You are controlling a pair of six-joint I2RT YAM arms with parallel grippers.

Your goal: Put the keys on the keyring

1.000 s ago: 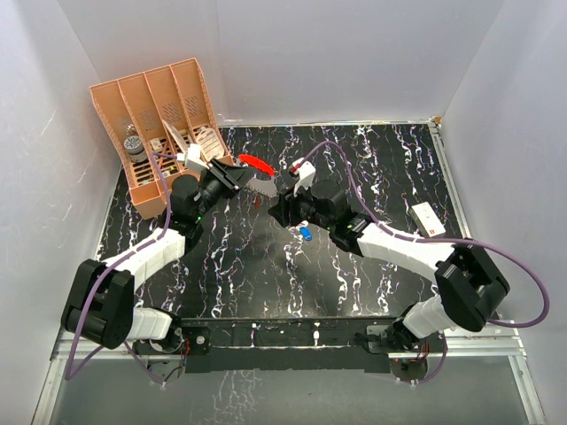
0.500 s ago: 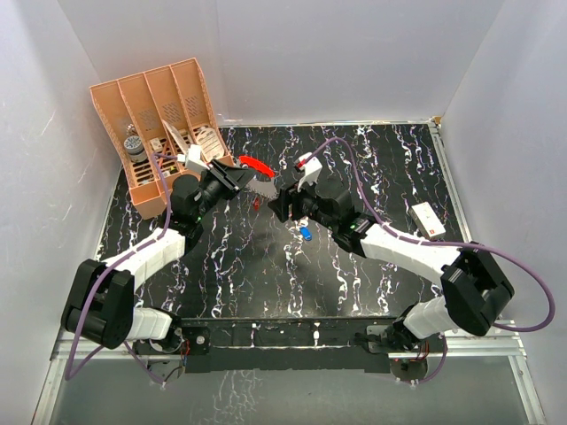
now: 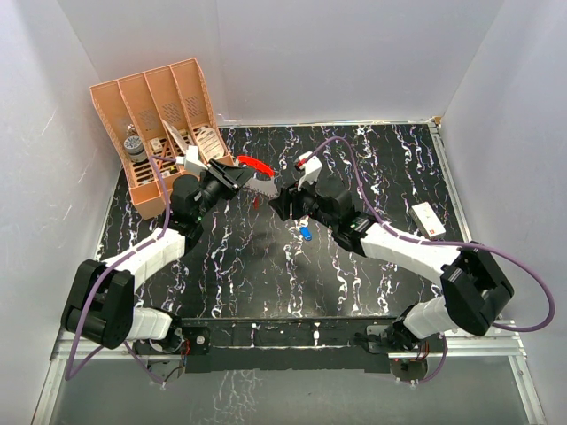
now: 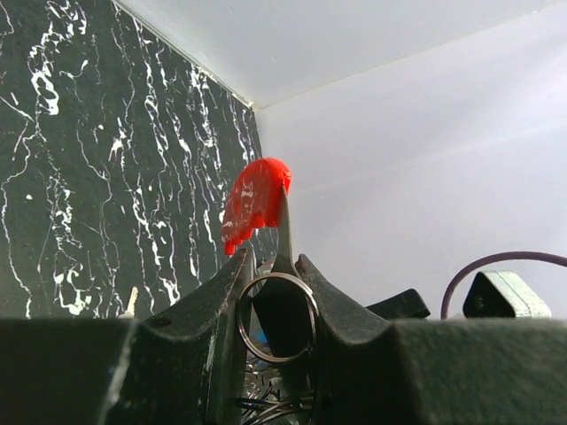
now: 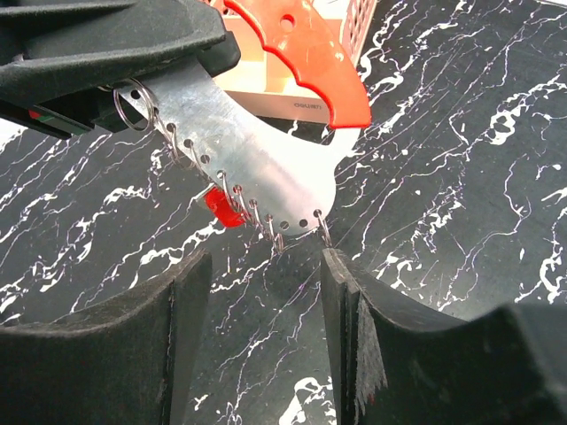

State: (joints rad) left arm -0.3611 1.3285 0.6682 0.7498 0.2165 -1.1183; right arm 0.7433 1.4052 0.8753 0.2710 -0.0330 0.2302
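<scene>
keyring [image 5: 257,164]: held up over the table [image 3: 372,159]; we judge it light, a stiff thin plate with springy wire rings [image 5: 133,104], best pinched flat at one end | red key [image 5: 223,209] seems to hang under it; blue key [image 3: 306,234] lies on the table | left gripper [image 4: 276,297] clamped on keyring | right gripper [image 5: 266,274] spread, empty | versus a second ago: right jaws wider, wrist raised, keyring unmoved

A slotted organizer [image 3: 164,124] stands at the far-left corner of the tabletop [image 3: 399,159], a small box [image 3: 428,219] by its right edge, a key [image 3: 305,234] near its centre.
</scene>
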